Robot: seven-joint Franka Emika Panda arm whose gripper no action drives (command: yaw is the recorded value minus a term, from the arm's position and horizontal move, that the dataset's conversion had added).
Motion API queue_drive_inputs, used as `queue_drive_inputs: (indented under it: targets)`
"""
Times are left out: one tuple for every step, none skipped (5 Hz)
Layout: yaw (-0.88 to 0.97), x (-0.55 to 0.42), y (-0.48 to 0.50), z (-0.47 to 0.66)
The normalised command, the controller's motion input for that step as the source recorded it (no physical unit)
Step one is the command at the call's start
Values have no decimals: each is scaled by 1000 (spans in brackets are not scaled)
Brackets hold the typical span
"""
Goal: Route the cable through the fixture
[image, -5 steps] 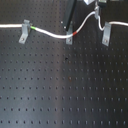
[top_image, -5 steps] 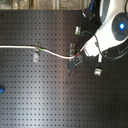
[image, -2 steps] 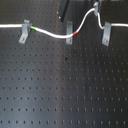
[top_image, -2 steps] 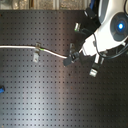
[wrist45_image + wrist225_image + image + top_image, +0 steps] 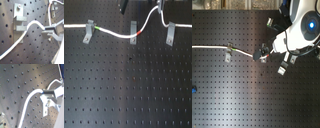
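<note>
The white cable [image 5: 114, 33] runs in from the first exterior view's left, past a grey clip fixture [image 5: 87, 33]; its green band [image 5: 97, 28] sits just beyond that clip. It reaches the middle fixture [image 5: 133, 34] at its red band [image 5: 139, 31]. From there it arches up to my gripper [image 5: 158, 7], then drops to the right fixture [image 5: 170, 34]. Both wrist views show the gripper [image 5: 46, 29] shut on the cable [image 5: 30, 101]. In the first wrist view a clip fixture [image 5: 20, 21] lies close beside the cable [image 5: 22, 38].
A black perforated board [image 5: 129, 90] covers the whole work surface. In the second exterior view the white arm [image 5: 304, 27] reaches in from the second exterior view's right. A small blue object [image 5: 194, 90] lies at the second exterior view's left edge.
In the second exterior view the arm has risen slightly with the cable. In the first exterior view the raised loop is slightly higher.
</note>
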Motion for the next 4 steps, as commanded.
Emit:
queue_drive_inputs:
  targets:
    - [106, 5, 4, -399]
    - [106, 7, 6, -437]
    - [100, 18, -22, -495]
    - [128, 14, -6, -463]
